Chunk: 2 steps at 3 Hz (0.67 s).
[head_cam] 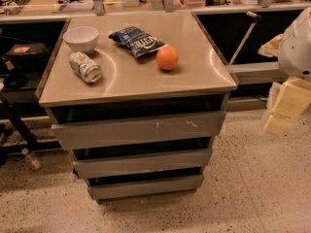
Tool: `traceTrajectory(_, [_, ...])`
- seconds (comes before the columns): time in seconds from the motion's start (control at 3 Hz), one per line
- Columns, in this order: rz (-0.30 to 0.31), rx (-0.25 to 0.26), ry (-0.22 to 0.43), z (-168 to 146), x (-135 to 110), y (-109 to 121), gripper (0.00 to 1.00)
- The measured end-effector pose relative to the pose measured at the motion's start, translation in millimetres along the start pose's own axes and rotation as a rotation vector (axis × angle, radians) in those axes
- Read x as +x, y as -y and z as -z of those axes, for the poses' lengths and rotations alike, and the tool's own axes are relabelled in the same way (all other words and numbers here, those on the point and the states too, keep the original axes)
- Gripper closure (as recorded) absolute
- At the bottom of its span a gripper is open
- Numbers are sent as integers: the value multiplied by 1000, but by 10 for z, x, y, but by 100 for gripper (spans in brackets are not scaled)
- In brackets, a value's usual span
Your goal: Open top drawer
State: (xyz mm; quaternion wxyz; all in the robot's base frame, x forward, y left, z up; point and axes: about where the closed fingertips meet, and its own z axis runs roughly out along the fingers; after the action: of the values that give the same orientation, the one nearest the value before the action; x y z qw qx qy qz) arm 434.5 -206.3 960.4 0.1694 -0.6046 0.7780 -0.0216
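The top drawer (121, 130) sits directly under the table (146, 81) top, pushed in, with its slanted grey front facing the camera and pale scratch marks right of centre. Two narrower grey drawers (141, 162) lie below it, also pushed in. On the table a white bowl (81, 38) stands at the back left, with a can (85, 67) lying on its side just in front of it. A dark blue chip bag (137, 41) lies near the middle, and an orange (167, 58) rests just beside the bag's right corner. The gripper (286, 108) hangs at the right edge, well apart from the drawers and touching nothing; it is open
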Motion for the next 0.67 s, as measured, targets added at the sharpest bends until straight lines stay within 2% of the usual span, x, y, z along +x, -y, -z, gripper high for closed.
traceTrajectory(0.33, [-8, -40, 48, -507, -199, -198, 0])
traceTrajectory(0.67, [3, -104, 80, -1124, -446, -359, 0])
